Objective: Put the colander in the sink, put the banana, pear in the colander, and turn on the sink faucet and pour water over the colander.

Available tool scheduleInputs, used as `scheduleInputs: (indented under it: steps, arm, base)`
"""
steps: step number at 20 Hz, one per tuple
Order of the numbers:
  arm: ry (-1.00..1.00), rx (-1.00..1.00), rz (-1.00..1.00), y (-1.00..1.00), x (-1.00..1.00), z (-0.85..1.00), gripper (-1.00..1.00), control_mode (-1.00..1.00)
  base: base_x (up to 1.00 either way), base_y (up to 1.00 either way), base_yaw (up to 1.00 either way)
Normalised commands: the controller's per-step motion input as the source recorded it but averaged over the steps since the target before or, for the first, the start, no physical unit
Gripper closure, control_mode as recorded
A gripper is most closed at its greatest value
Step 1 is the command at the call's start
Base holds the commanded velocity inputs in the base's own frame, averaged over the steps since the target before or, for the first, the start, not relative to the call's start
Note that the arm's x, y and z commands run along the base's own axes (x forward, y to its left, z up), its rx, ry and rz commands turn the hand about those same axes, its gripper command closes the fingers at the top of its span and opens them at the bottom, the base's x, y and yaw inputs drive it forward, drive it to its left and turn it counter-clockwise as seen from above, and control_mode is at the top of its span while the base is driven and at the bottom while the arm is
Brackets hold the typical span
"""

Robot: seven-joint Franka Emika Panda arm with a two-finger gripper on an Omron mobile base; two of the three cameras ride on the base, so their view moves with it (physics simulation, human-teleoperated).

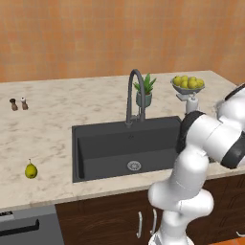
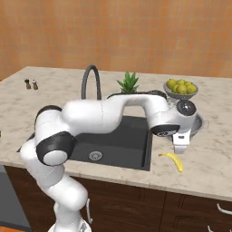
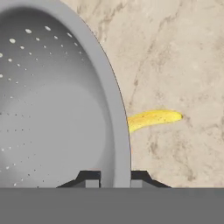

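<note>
With its 2 fingertips closed on the rim of the colander (image 3: 57, 100), the hand (image 3: 114, 178) holds that bowl over the marble surface (image 2: 213, 158) right of the sink (image 2: 122, 140). Banana (image 2: 173, 160) lies on the surface just beside the colander. Pear (image 1: 31, 170) rests left of the sink, well apart. Sink faucet (image 1: 134, 95) stands behind the basin.

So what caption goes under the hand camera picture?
Gripper shut on the colander rim, banana lying beyond on the counter.
</note>
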Motion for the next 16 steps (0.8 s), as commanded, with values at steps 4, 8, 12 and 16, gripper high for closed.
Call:
scheduleInputs:
  steps: [4,8,12,16]
  arm:
    - [0.05,-0.01,0.2,0.86,-0.62,0.79,1.0,-1.0]
    - [0.0,0.0,0.2,0.89,-0.68,0.22,1.0,-1.0]
    - [0.15,0.01,0.24,0.83,-0.09,0.07,1.0,-1.0]
    - [0.27,0.08,0.23,0.45,0.11,0.2,1.0,-1.0]
  base:
    - [0.0,0.0,0.0]
    - [0.0,0.0,0.0]
    - [0.0,0.0,0.0]
    - [0.0,0.0,0.0]
